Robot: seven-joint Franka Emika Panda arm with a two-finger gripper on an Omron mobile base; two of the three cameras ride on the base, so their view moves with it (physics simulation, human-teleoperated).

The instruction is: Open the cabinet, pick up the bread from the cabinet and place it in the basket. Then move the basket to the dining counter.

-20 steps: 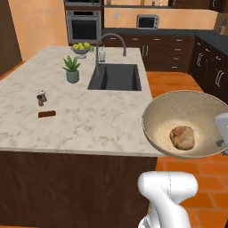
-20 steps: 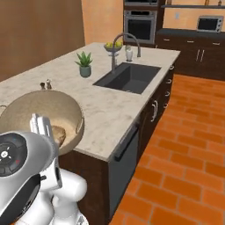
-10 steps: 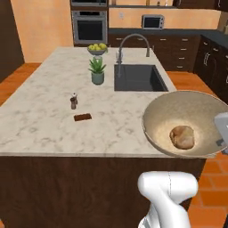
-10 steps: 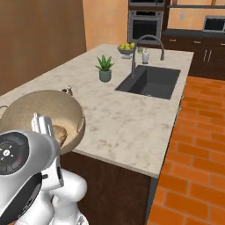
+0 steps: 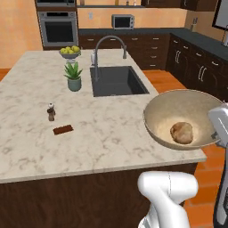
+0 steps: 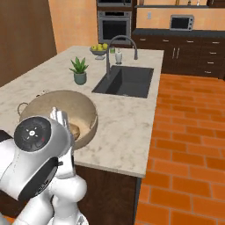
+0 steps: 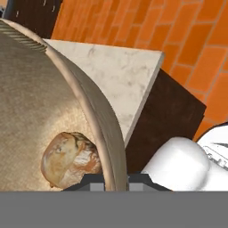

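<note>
1. No readable writing or brand marks are showing on anything in view.
2. The basket (image 5: 186,119) is hanging over the near right corner of the table (image 5: 98,133), partly past its edge; it is a wide round tan bowl with a speckled, coarse inside and a smooth thick rim.
3. The bread (image 5: 181,132) is lying inside the basket, a small lumpy golden-brown bun with a crusty surface (image 7: 71,159).
4. The claw (image 7: 116,180) is sitting astride the basket rim, one dark finger tip on each side, clenched on it.
5. The table is a beige-white marbled stone slab on a dark wood base, with a dark inset sink (image 5: 117,81) and an arched metal faucet (image 5: 107,49).
6. A potted plant (image 5: 74,76), a fruit bowl (image 5: 70,52), a small shaker (image 5: 51,112) and a flat brown bar (image 5: 63,130) are standing on it.
</note>
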